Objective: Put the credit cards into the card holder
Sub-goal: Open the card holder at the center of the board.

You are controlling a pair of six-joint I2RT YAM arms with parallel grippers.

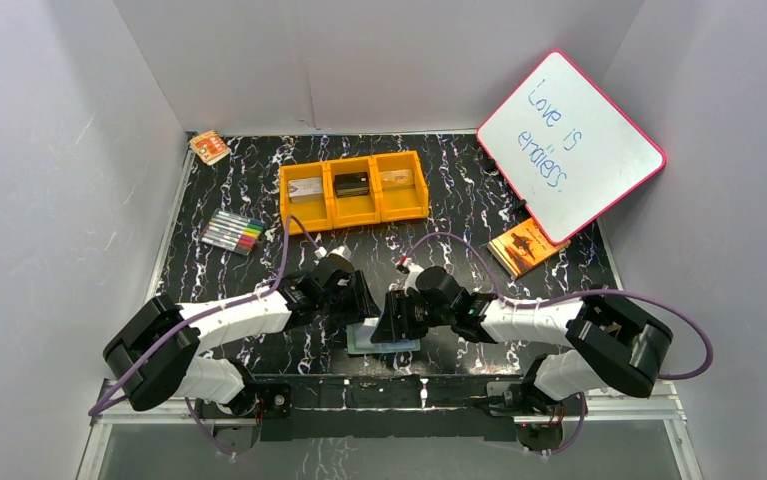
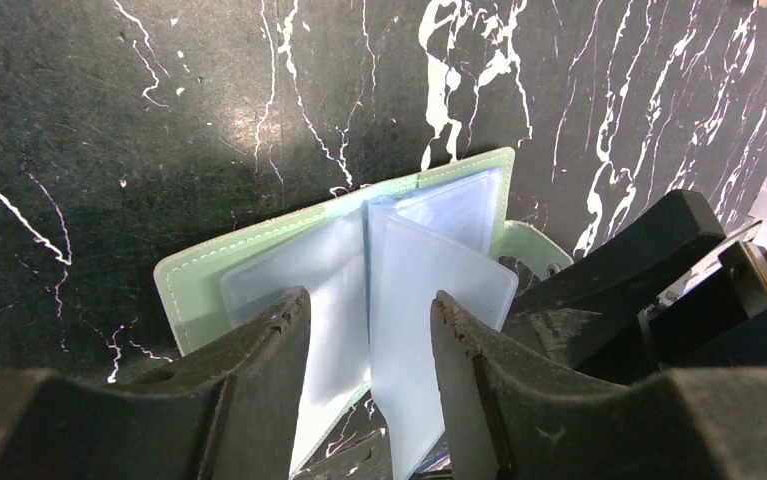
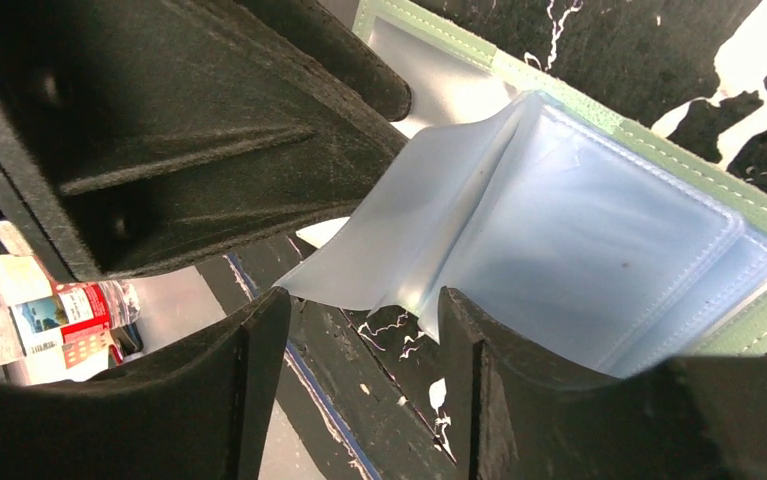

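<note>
A small pale grey-green folding card holder [image 2: 194, 285] with clear pale-blue plastic pockets lies open on the black, white-veined tabletop [image 2: 109, 120], near its front edge between the two arms. The left claw [image 2: 369, 310] hangs over it with its fingers partly apart. One pocket leaf stands upright in the gap, and neither finger visibly presses it. The right claw [image 3: 364, 310] is spread too and holds nothing, with a curled pocket leaf just beyond its tips. Well apart, toward the far side, an orange plastic three-compartment tray [image 1: 355, 216] holds a silver-grey credit card [image 1: 304, 188], a black credit card [image 1: 351, 184] and a tan credit card [image 1: 396, 179], one per compartment.
</note>
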